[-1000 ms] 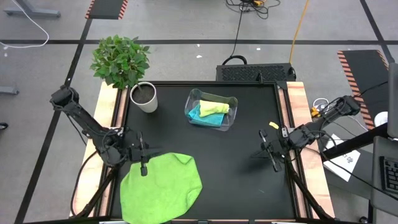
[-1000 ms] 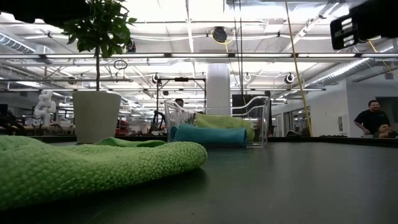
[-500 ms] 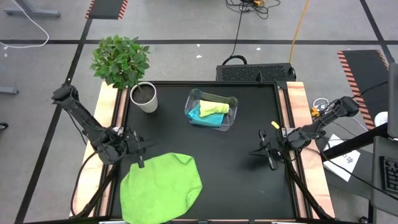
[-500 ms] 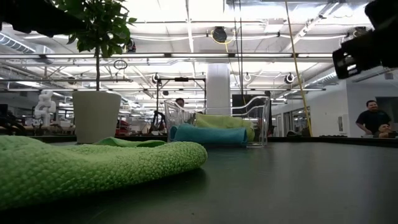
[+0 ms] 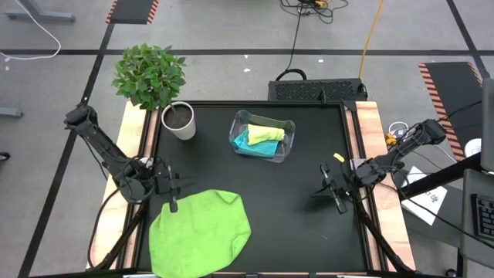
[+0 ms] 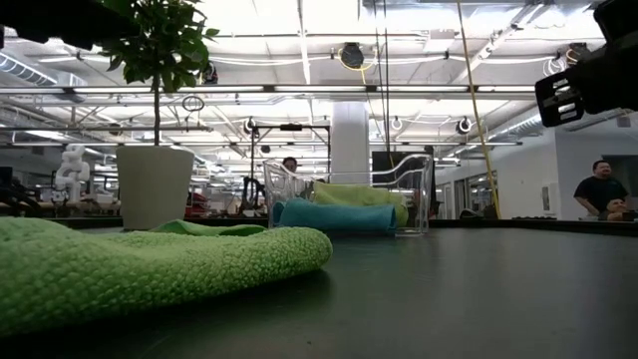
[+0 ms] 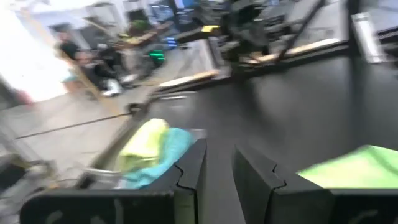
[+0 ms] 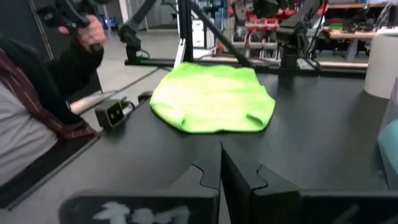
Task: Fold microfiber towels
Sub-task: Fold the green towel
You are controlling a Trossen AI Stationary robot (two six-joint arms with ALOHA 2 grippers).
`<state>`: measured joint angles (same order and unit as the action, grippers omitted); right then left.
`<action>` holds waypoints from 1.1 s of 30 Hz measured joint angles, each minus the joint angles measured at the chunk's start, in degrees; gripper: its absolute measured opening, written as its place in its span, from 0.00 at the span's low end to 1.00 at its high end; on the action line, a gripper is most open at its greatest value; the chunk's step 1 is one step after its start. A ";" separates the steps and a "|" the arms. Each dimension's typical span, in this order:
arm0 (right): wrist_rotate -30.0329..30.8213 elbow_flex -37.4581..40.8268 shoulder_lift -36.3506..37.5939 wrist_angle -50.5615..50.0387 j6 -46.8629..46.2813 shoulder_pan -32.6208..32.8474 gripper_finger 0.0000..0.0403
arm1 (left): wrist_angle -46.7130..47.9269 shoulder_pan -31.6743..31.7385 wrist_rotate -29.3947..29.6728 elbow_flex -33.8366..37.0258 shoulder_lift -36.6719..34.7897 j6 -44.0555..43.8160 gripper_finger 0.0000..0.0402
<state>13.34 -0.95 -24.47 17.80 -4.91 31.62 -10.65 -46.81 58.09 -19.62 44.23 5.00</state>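
Observation:
The bright green towel (image 5: 199,232) lies spread and rumpled on the black table (image 5: 293,224) at the near left, with a small fold at its far edge (image 5: 228,195). It also shows in the low view (image 6: 130,269) and the right wrist view (image 8: 211,99). The pale yellow-green towel (image 5: 265,133) and the turquoise towel (image 5: 248,142) lie folded in the clear plastic bin (image 5: 284,147) at the far middle. My left gripper (image 5: 171,199) is open just off the green towel's far left edge, with nothing between its fingers (image 7: 219,171). My right gripper (image 5: 332,193) is shut and empty near the right edge.
A potted plant in a white pot (image 5: 179,121) stands at the far left corner. A small yellow thing (image 5: 340,156) lies by the right edge. A person (image 8: 37,93) sits off the table's near side, beside a small grey device (image 8: 112,112).
My left gripper has drawn back from the green towel's far left edge, toward the table's left and far edges. The towel lies as before. My right gripper has sunk a little in the low view.

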 joint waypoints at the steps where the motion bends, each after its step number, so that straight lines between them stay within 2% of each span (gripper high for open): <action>1: 0.00 0.00 0.00 0.70 0.01 0.00 0.00 | -0.09 -0.06 1.70 0.00 -0.34 1.20 0.19; 4: -0.09 0.00 0.04 2.29 -0.73 0.00 0.00 | 0.11 -1.19 8.71 0.00 -2.09 2.41 0.19; 8: -0.11 0.04 0.04 3.46 -0.01 0.00 0.00 | 1.82 -3.64 14.20 -0.02 -5.59 1.03 0.19; 13: -0.12 0.07 0.04 3.57 1.57 0.00 0.00 | 14.73 -7.99 24.04 1.20 -10.51 -10.06 0.19; 16: -0.12 0.07 0.02 3.39 1.70 0.00 0.00 | 17.71 -9.25 24.68 4.05 -13.30 -13.75 0.19; 19: -0.11 0.09 0.02 3.42 1.71 0.00 0.00 | 16.27 -7.77 17.01 7.75 -15.32 -11.74 0.19; 21: -0.13 0.09 0.02 3.87 1.96 0.00 0.00 | 11.90 -5.83 9.31 10.28 -16.94 -7.47 0.19; 27: -0.13 0.09 0.03 5.21 4.46 0.00 0.00 | -8.39 3.95 -14.87 18.12 -22.60 11.12 0.19; 28: -0.13 0.09 0.02 5.58 4.54 0.00 0.00 | -9.61 6.11 -16.99 18.92 -23.50 12.45 0.19; 31: -0.13 0.09 0.02 6.59 4.49 0.00 0.00 | -5.13 13.59 -22.96 19.02 -25.69 11.20 0.19; 33: -0.15 0.09 0.02 6.65 4.06 0.00 0.00 | -4.55 19.46 -30.90 19.02 -26.01 9.83 0.19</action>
<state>13.19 -0.86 -24.45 24.45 -0.86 31.62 -15.20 -27.34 27.19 -0.60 18.21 14.83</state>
